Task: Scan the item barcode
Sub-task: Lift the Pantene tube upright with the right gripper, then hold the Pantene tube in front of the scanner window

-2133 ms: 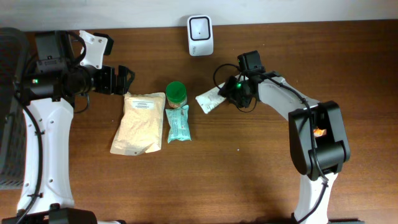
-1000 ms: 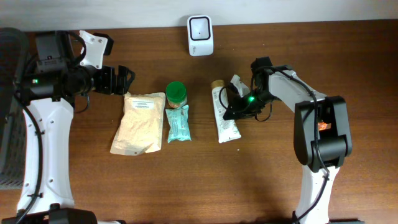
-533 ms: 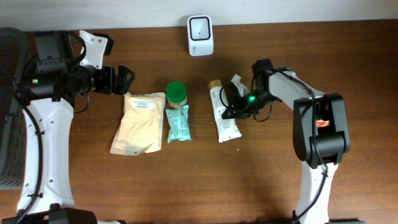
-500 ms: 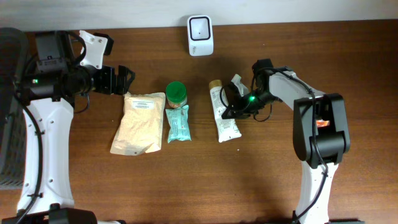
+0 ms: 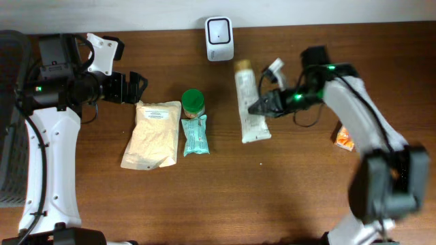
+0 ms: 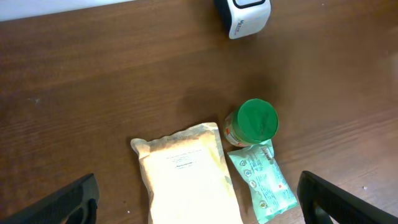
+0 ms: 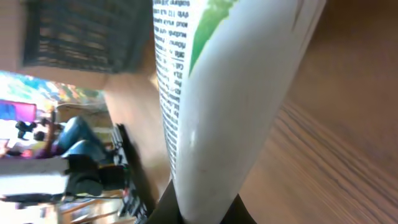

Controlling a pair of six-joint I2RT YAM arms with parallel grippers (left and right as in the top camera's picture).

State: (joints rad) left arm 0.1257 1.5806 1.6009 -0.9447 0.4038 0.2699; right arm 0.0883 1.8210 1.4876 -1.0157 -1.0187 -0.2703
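A white tube with green print and a tan cap is the item, and my right gripper is shut on its middle. It hangs over the table, cap pointing toward the white scanner at the back edge. The right wrist view shows the tube running up from between my right gripper's dark jaws, small print visible on its side. My left gripper stands open at the far left, empty, above the top of a beige pouch. The scanner also appears in the left wrist view.
Left of the tube stand a green-lidded jar and a teal packet, next to the beige pouch. A small orange packet lies at the right, by the right arm. A dark crate edge sits at the far left.
My right gripper closed on the tube and carried it up and back toward the scanner, while the right arm swung out to the right. The left arm has not moved.
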